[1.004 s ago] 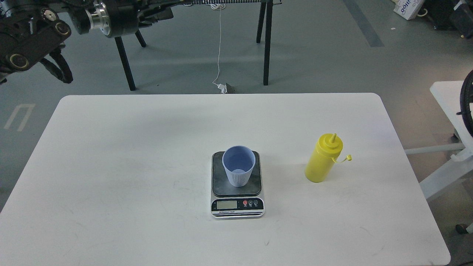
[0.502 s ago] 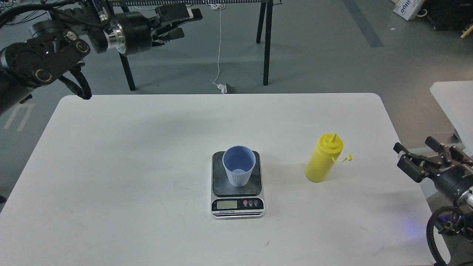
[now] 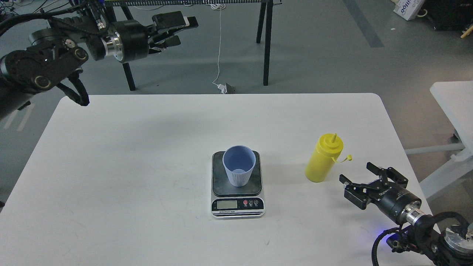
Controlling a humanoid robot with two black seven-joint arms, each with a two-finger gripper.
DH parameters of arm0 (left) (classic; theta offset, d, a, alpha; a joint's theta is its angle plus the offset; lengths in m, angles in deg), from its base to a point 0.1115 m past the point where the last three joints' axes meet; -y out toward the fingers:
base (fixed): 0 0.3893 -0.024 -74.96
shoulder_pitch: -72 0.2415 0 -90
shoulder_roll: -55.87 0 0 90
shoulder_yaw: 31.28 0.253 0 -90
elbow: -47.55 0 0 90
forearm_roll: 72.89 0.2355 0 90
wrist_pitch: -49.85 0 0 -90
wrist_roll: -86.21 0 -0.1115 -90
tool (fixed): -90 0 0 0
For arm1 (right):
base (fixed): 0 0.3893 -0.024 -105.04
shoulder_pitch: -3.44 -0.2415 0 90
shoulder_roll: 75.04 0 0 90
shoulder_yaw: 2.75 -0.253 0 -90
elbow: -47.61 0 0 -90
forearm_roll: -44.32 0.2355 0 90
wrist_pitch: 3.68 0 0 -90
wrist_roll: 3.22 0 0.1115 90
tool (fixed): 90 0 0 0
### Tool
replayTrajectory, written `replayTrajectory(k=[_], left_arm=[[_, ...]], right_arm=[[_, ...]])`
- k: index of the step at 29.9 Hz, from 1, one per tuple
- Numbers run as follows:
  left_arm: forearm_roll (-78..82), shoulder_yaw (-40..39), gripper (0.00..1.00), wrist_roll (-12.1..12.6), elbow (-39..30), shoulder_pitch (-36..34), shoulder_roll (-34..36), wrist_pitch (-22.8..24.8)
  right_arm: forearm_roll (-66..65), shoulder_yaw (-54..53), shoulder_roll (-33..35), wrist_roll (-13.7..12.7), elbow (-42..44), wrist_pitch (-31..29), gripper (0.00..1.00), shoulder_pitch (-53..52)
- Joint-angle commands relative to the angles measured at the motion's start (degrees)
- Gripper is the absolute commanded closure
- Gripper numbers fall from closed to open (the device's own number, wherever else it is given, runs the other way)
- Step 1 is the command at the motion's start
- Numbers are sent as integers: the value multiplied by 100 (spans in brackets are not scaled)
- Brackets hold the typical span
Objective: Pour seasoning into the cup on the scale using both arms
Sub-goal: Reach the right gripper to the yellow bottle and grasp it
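Note:
A blue-grey ribbed cup (image 3: 239,165) stands upright on the dark platform of a small digital scale (image 3: 237,203) at the table's middle. A yellow squeeze bottle (image 3: 324,159) with a pointed nozzle and a tethered cap hanging open stands upright to the right of the scale. My right gripper (image 3: 356,173) is open and empty, low over the table, just right of and nearer than the bottle, not touching it. My left gripper (image 3: 177,27) is open and empty, held high beyond the table's far left edge.
The white table (image 3: 129,166) has rounded corners and a far edge near the top. Black trestle legs (image 3: 266,40) and a white cable (image 3: 219,48) are on the floor behind. Another white table (image 3: 452,99) stands at the right.
My right gripper has moved left and down from the table's right edge toward the bottle. My left arm has come further into view and shifted slightly down. Cup, scale and bottle have not moved.

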Motion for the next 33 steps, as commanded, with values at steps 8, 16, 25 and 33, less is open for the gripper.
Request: replayTrajectory(k=[8, 16, 25, 33], left_arm=[[-6, 1, 1, 0, 0, 13, 7, 1], [-6, -8, 1, 0, -9, 84, 7, 1], [-15, -8, 1, 0, -9, 145, 16, 1], [-15, -8, 1, 0, -18, 198, 16, 1]], right_arm=[[-90, 453, -238, 0, 568, -12, 1, -451], [-169, 717, -291, 0, 586, -12, 1, -521], [-380, 726, -379, 0, 902, -12, 1, -794], [-441, 805, -476, 0, 1183, -12, 2, -1145]])
